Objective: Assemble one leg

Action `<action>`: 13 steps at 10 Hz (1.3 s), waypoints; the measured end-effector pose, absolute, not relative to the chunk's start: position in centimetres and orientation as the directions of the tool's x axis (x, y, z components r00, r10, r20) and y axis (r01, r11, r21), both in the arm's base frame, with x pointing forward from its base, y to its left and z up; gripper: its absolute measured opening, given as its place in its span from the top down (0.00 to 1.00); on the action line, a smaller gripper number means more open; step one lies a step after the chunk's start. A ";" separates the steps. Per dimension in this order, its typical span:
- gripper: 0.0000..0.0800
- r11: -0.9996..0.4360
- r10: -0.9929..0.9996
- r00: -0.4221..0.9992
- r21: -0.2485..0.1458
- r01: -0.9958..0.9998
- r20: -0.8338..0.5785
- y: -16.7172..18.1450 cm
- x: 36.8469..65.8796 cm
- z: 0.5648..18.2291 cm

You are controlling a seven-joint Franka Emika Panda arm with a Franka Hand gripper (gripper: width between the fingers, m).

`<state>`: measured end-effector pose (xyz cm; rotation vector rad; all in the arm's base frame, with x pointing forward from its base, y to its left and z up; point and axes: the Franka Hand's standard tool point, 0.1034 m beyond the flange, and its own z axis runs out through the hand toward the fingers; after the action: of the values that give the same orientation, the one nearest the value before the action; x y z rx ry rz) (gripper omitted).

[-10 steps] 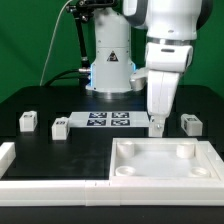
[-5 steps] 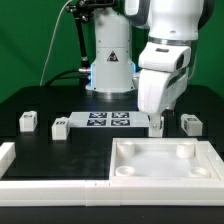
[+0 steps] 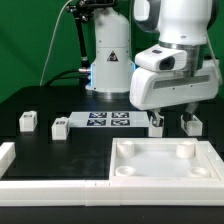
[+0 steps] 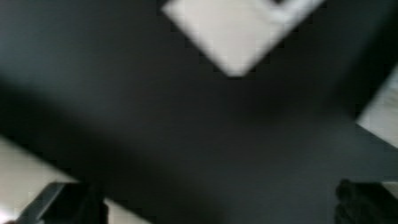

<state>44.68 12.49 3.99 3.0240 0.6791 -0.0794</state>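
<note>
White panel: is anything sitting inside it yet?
Nothing loose shows inside the white panel, only its own round sockets. The legs stand outside on the black table. Its near rim covers the front strip of its floor.

My arm (image 3: 176, 25) hangs down from above, wrist pointing almost straight down, end effector (image 3: 171, 120) low, its two fingers (image 4: 63, 203) spread wide apart.
</note>
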 end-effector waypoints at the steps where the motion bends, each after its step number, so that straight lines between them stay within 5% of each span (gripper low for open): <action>1: 0.19 -0.940 0.336 0.940 0.034 0.338 -0.054 13.9 44.3 4.0; 3: 0.19 -0.984 0.176 0.983 0.026 0.177 -0.051 16.0 43.6 4.0; 7: 0.19 -0.984 0.170 0.979 0.036 0.175 -0.112 15.7 43.3 4.0; 13: 0.19 -0.977 0.127 0.825 0.076 0.201 -0.551 15.2 42.3 4.0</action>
<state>42.28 15.15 3.97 2.8756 0.2592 -0.8544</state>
